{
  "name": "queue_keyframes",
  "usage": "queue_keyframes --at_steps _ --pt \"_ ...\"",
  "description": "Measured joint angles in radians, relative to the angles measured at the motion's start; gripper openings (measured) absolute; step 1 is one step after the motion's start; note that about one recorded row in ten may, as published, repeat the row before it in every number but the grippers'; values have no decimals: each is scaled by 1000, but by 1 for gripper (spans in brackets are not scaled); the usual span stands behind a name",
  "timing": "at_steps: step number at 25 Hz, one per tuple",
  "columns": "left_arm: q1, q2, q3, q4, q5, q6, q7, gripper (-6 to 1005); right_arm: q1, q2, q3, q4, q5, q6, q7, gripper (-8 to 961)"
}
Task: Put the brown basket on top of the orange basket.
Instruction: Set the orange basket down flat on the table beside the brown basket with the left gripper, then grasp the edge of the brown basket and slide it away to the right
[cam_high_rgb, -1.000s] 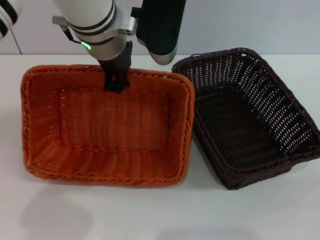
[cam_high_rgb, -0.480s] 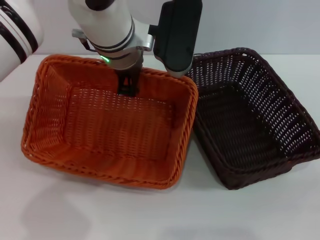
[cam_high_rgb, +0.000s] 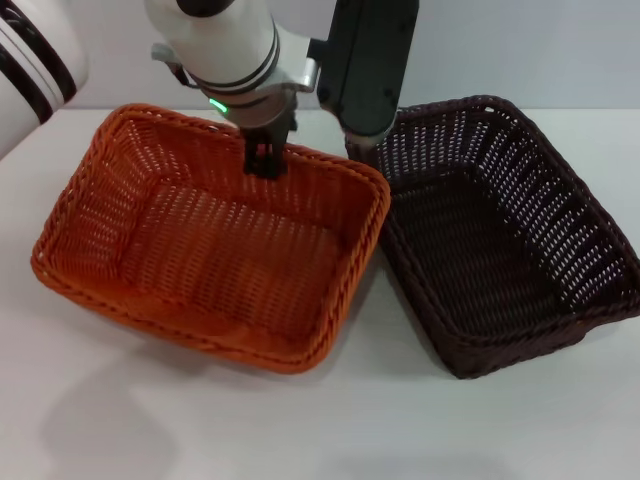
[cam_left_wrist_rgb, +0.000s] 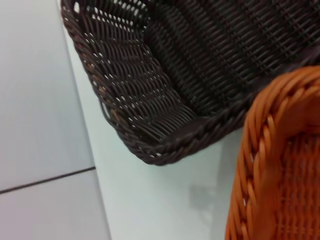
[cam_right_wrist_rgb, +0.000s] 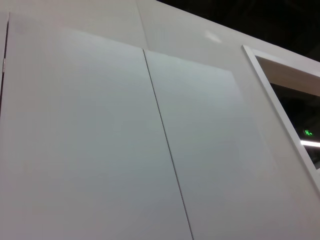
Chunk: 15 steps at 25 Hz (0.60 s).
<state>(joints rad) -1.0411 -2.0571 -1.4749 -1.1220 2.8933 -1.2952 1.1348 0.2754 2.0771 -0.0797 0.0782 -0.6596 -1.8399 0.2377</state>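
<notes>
The orange basket is on the left of the white table in the head view, tilted, with its far rim raised. My left gripper is half open at that far rim. The brown basket sits flat on the table at the right, its near-left side close to the orange basket's right edge. The left wrist view shows a corner of the brown basket and the orange basket's braided rim. My right gripper is out of view.
The white table runs along the front. A white wall stands behind the baskets. The right wrist view shows white panels and a dark opening. A white arm segment is at the far left.
My left gripper has moved right and a little down with the orange basket's rim. The basket has turned and tilted, its right end swinging away from the brown basket. The brown basket has not moved.
</notes>
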Motion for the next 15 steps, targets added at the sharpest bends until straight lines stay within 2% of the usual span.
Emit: queue_keyframes --at_steps 4,7,11,12,13,15 --pt "2 6 -1 -50 2 -11 -4 463 -1 0 -2 0 0 2 0 789" --pt "14 21 -8 -136 2 -19 -6 463 -7 0 -7 1 0 2 0 789" --pt "42 30 -39 -248 2 -6 -10 464 -12 0 -8 2 0 1 0 788" --pt "79 27 -85 -343 2 48 -18 464 -12 1 -8 2 0 1 0 788" --pt "79 27 -85 -343 2 48 -18 465 -13 1 -8 3 0 1 0 788" --pt "131 13 -134 -439 2 135 -24 465 -13 1 -8 3 0 0 0 788"
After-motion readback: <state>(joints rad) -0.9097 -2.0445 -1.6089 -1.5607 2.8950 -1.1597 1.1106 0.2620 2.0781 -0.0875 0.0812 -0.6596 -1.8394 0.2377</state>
